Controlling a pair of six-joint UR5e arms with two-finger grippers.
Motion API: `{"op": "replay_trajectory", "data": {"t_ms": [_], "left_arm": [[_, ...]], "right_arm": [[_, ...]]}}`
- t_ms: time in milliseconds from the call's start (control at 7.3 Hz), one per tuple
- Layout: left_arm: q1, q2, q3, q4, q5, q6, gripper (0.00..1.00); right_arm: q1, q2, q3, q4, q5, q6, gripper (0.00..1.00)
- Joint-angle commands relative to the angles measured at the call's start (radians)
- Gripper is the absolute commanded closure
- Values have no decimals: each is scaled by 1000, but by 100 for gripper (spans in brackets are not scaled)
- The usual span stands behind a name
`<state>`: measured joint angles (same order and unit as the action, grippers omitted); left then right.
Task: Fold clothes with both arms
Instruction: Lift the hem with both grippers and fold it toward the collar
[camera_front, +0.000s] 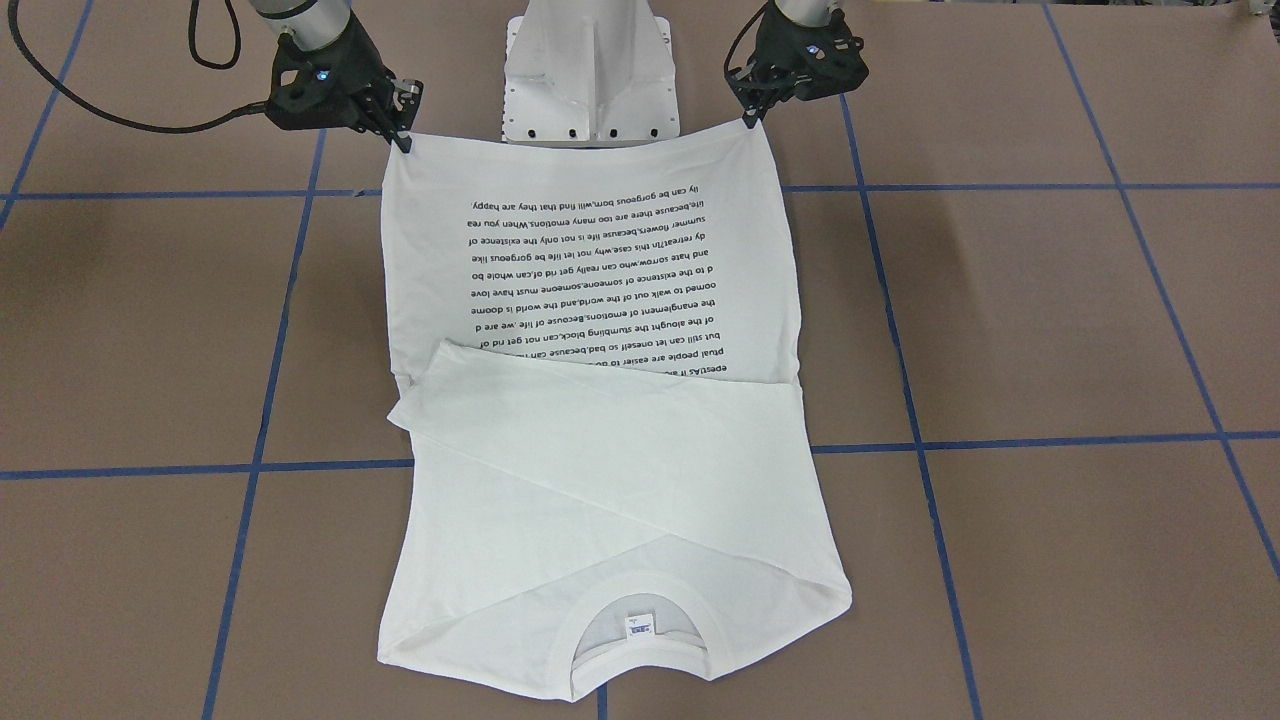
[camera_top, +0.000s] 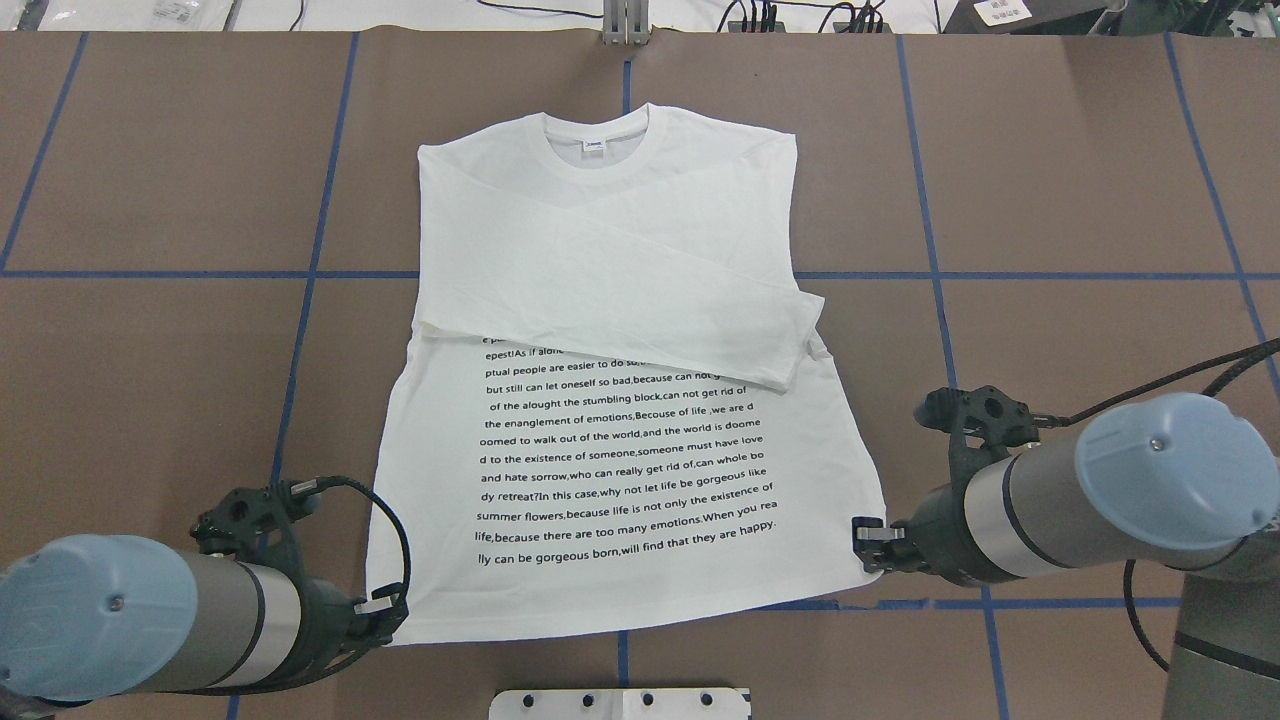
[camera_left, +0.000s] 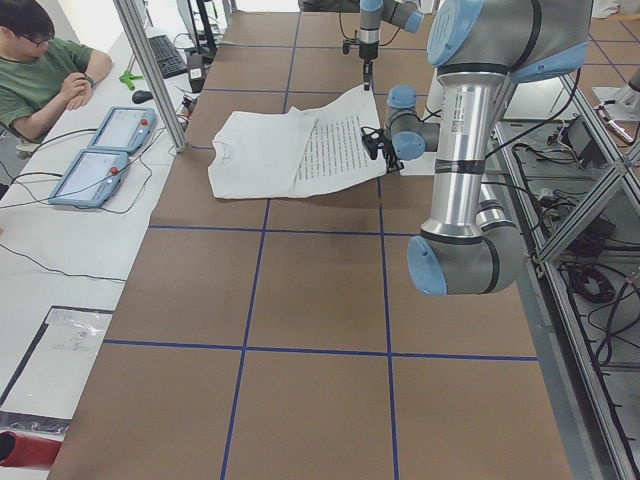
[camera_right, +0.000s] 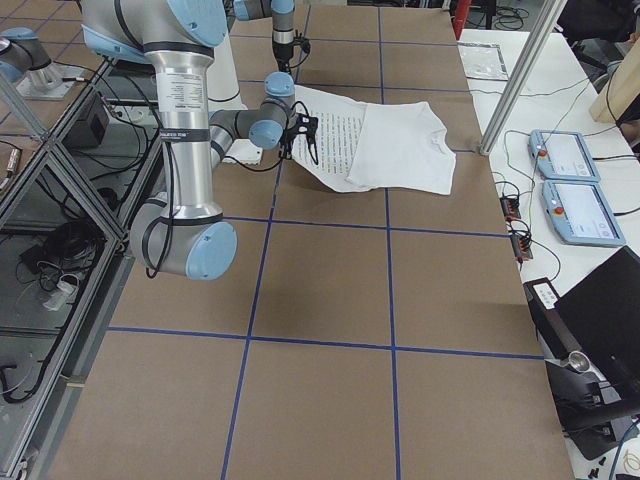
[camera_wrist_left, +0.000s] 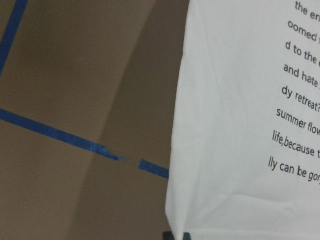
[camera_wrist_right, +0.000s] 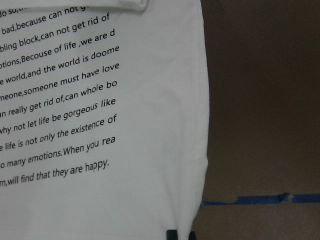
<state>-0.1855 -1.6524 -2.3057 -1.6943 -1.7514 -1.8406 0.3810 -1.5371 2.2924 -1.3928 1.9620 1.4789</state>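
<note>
t-shirt (camera_top: 610, 480): lying on the table (camera_top: 1080, 180), collar (camera_top: 598, 142) at the far end.
left gripper (camera_top: 388, 606): I'm pinching its near-left hem corner.
right gripper (camera_top: 868, 535): pinching the near-right one.
side views: showing that hem lifted; overhead's flattening it.

White long-sleeved T-shirt (camera_top: 640, 570) lying on the table (camera_top: 150, 350), black printed text facing up, sleeves (camera_top: 650, 300) folded across chest, collar (camera_top: 600, 160) far from the robot, left tool (camera_top: 392, 602) and right tool (camera_top: 860, 535) apparently pinching near hem corners
</note>
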Motion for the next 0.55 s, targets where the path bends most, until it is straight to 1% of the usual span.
{"op": "replay_trajectory", "data": {"t_ms": [0,137,274,411], "left_arm": [[35,31,-82,7,-60,-2,100],[69,31,-119,8,-69,-2,100],[93,31,-141,8,-104,-2,100],[93,29,-161,8,-126,-17,100]], "right_arm": [[4,-60,45,0,119,-5,100],[6,-73,56,0,183,-6,100],[6,-115,106,0,237,-6,100],[7,-127,140,0,277,-6,100]]}}
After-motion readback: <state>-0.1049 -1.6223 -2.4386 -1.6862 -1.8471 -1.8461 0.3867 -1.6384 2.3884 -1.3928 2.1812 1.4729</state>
